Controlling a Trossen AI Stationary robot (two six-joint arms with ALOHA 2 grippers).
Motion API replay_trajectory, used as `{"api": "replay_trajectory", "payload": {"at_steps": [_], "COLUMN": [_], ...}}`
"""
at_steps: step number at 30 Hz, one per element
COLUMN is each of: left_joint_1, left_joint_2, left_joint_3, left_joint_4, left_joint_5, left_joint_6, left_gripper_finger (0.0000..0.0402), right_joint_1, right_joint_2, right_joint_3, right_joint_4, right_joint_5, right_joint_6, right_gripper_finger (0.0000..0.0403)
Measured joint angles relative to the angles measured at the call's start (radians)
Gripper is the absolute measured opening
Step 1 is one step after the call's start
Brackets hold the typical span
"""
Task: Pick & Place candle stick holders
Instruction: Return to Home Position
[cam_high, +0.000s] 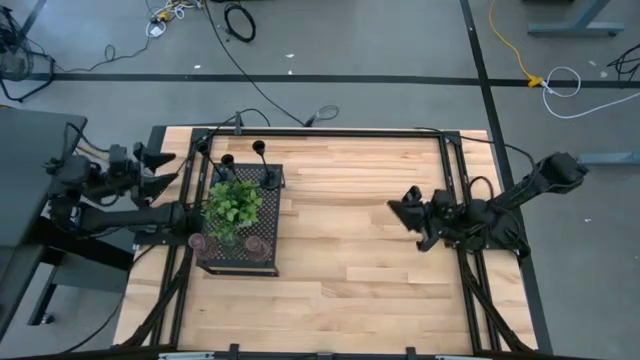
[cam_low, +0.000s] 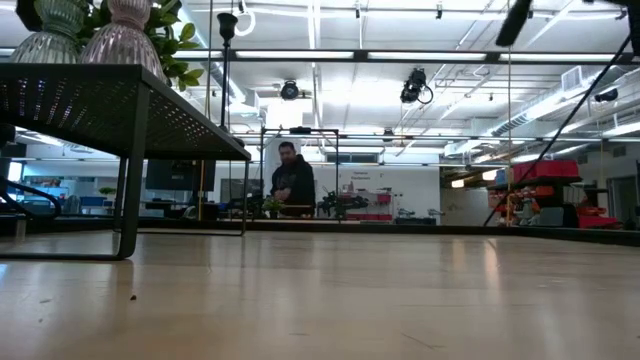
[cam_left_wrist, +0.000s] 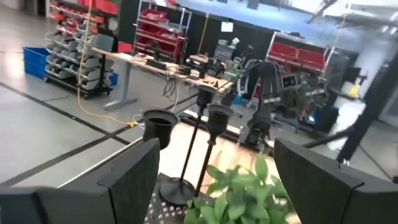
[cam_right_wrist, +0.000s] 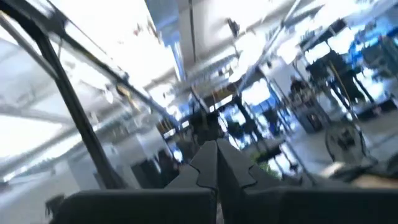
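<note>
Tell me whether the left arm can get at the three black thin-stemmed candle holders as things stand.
Probably yes: the left gripper is open beside the black perforated stand, facing the black holders with nothing between, though the green leafy plant crowds them.

The desk (cam_high: 380, 250) was pale wood laid in planks, smooth, with a soft sheen in the low view. The perforated stand (cam_low: 100, 90) was black metal, matt and pierced all over with fine holes. The glass candle stick holders (cam_low: 128, 35) on it were ribbed, translucent and glossy. The black candle stick holders (cam_left_wrist: 211, 118) looked dark and matt; their material could not be told. The plant (cam_high: 233, 205) had smooth green leaves. The left pincer (cam_left_wrist: 216, 146) had dull black, plastic-looking fingers (cam_left_wrist: 134, 180). The floor (cam_high: 350, 40) was smooth and grey.
</note>
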Motion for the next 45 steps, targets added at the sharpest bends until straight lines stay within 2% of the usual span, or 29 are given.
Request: {"api": "replay_trajectory", "payload": {"at_steps": [3, 7, 9, 14, 19, 24, 29, 35, 45], "left_joint_1": [0.008, 0.008, 0.008, 0.008, 0.008, 0.008, 0.008, 0.008, 0.008], "left_joint_2": [0.0, 0.0, 0.0, 0.0, 0.0, 0.0, 0.0, 0.001, 0.002], "left_joint_3": [-0.059, -0.096, -0.104, -0.104, -0.158, -0.21, -0.189, -0.181, -0.181], "left_joint_4": [0.001, 0.015, 0.014, 0.024, 0.046, 0.046, 0.056, 0.066, 0.069], "left_joint_5": [0.017, 0.064, 0.089, 0.022, 0.077, 0.059, 0.067, 0.066, 0.082], "left_joint_6": [-0.025, -0.059, -0.059, -0.052, -0.069, -0.132, -0.231, -0.225, -0.227], "left_gripper_finger": [0.0314, 0.0314, 0.0314, 0.0314, 0.0314, 0.0314, 0.0314, 0.0314, 0.0314], "right_joint_1": [-0.02, -0.021, -0.021, -0.021, -0.021, -0.021, -0.021, -0.021, -0.021], "right_joint_2": [-0.004, -0.004, -0.007, -0.014, -0.014, -0.013, -0.013, -0.012, -0.012], "right_joint_3": [-0.089, -0.193, -0.235, -0.297, -0.313, -0.313, -0.313, -0.313, -0.314], "right_joint_4": [0.163, 0.299, 0.305, 0.304, 0.305, 0.281, 0.276, 0.273, 0.262], "right_joint_5": [-0.016, -0.013, 0.0, 0.034, 0.187, 0.308, 0.293, 0.24, 0.238], "right_joint_6": [-0.031, -0.035, 0.015, 0.113, 0.116, 0.116, 0.109, 0.11, 0.11], "right_gripper_finger": [0.0002, 0.0001, 0.0001, 0.0004, 0.0009, 0.0011, 0.0011, 0.0011, 0.0011]}}
